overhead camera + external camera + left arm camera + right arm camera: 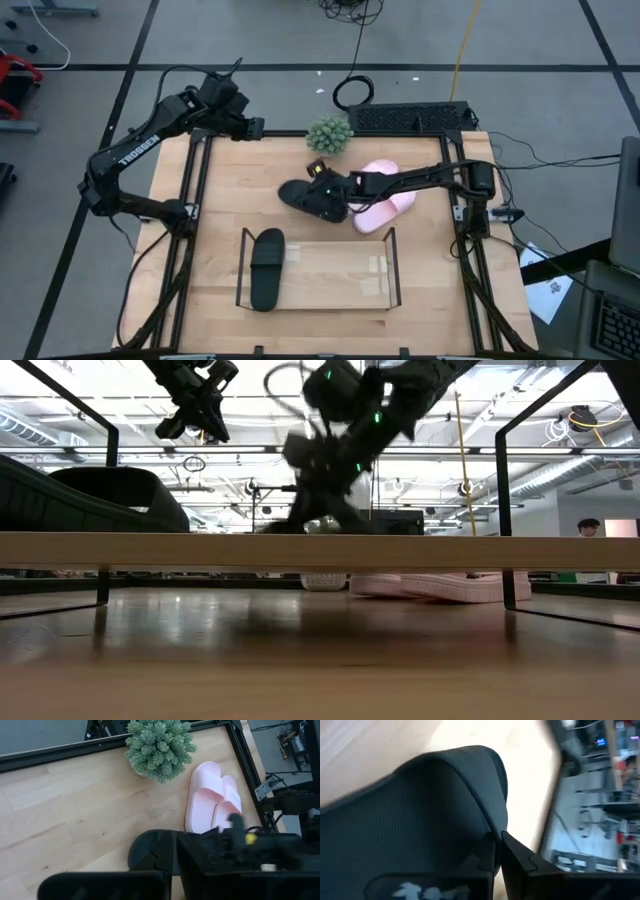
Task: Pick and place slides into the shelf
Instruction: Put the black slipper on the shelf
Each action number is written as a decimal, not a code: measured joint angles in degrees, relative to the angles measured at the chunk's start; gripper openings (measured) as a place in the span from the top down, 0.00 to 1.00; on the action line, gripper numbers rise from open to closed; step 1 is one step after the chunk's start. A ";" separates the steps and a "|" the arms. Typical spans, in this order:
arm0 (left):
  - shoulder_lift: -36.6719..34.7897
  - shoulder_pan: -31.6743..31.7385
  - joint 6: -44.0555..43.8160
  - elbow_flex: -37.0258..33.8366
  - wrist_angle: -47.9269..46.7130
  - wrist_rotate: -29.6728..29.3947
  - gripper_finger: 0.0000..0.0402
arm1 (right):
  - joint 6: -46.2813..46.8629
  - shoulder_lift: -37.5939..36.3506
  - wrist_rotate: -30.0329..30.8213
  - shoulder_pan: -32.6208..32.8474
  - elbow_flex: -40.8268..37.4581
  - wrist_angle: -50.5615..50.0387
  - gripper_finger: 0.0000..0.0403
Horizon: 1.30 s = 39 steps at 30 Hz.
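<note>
High view: the right gripper (322, 190) is at the centre of the table (420, 290), reached in from the right side and clenched on the strap of 1 black sandal (305, 198). This sandal sits between the small potted plant (329, 135) at the table's far edge and the wooden shelf (340, 275) nearer the front. The right wrist view confirms the grip: the 2 dark fingers (512, 855) are pinched together on the edge of the black strap (420, 820) (the strap fills most of that view).

Just beside the gripper, on its right, lies the pink pair (382, 195), the 2 sandals overlapping one another on the wood. The left wrist view shows the same pink pair (210, 797) lying side by side near the plant (159, 745), with the right arm and the black sandal (150, 852) in front of them.

The second black sandal (266, 268) lies in the left end of the shelf, lengthwise from back to front, with its front end at the shelf's front edge. The rest of the shelf floor is bare.

The left gripper (250, 128) hangs above the table's far left corner, well apart from the sandals, clenched on nothing.

Low view: the right gripper (320, 490) is behind the shelf; the shelved black sandal (90, 500) shows at the left, and the pink pair (450, 585) lies on the table behind.
</note>
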 joint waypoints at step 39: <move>2.53 0.41 9.00 -0.02 3.52 16.92 0.62 | -0.42 -12.64 14.17 1.52 9.06 -7.64 1.00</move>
